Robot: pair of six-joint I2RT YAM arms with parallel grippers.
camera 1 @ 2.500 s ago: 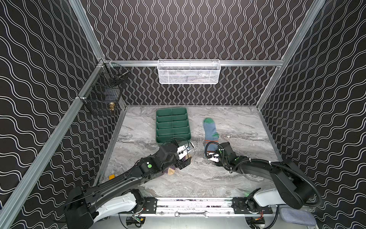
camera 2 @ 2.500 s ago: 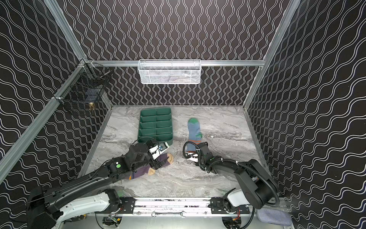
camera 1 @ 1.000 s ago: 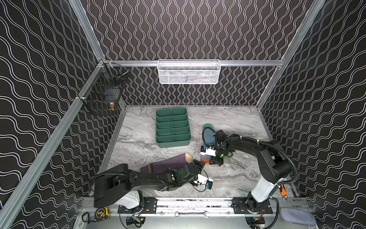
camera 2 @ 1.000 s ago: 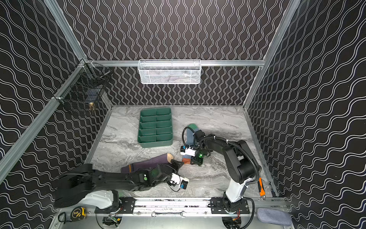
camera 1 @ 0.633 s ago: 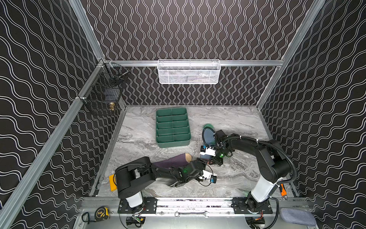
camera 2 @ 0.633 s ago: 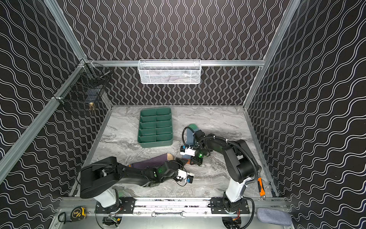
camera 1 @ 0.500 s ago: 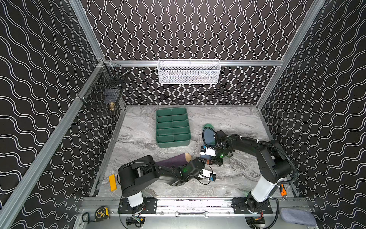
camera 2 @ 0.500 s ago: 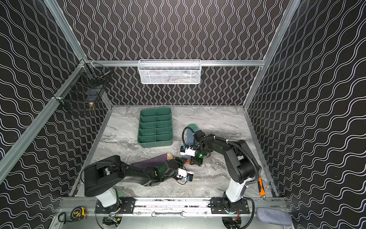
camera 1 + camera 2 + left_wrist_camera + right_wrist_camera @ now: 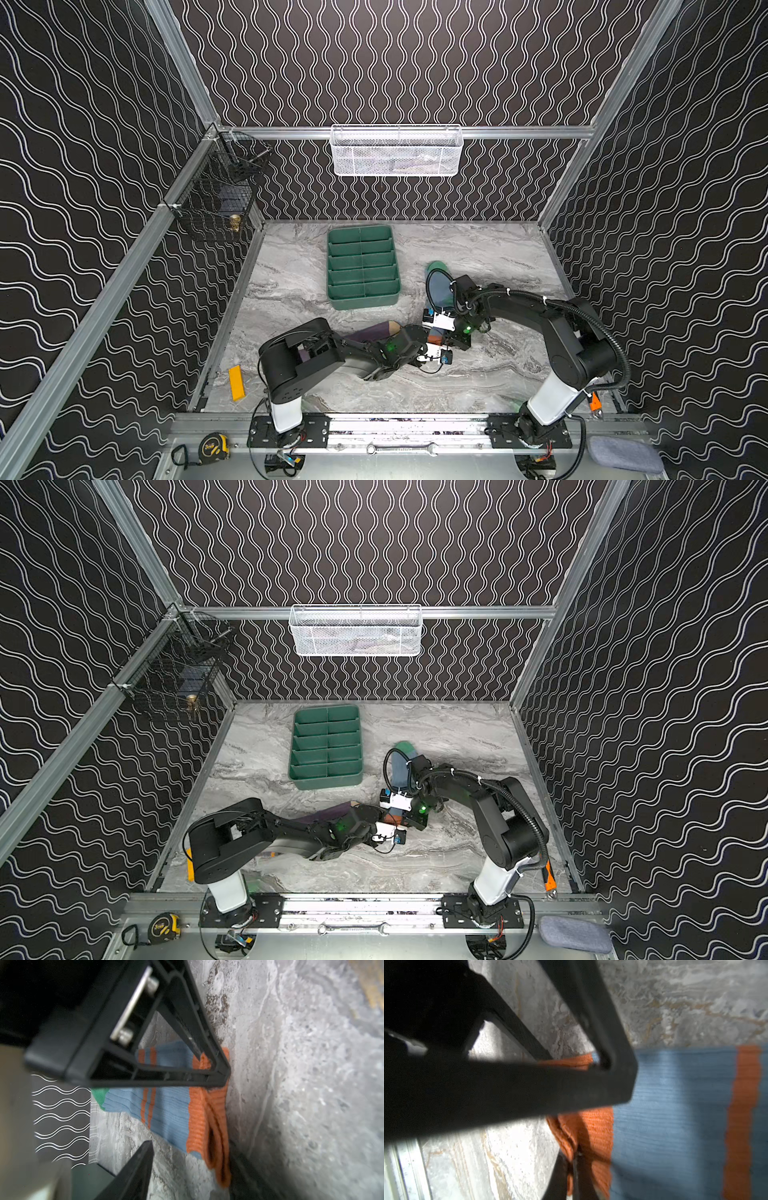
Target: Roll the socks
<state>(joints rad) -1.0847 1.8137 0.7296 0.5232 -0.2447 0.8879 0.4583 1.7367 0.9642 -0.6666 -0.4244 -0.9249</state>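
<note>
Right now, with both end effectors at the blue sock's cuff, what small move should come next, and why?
Probably close the left end effector on the orange cuff of the blue sock. Its jaws stand apart with the cuff between them, while the right end effector is shut on the same cuff.

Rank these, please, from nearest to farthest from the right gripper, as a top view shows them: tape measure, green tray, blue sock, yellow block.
1. blue sock: its orange cuff is pinched in the right gripper, right of centre.
2. green tray: behind it, towards the left.
3. yellow block: front left.
4. tape measure: front left, past the block.
</note>
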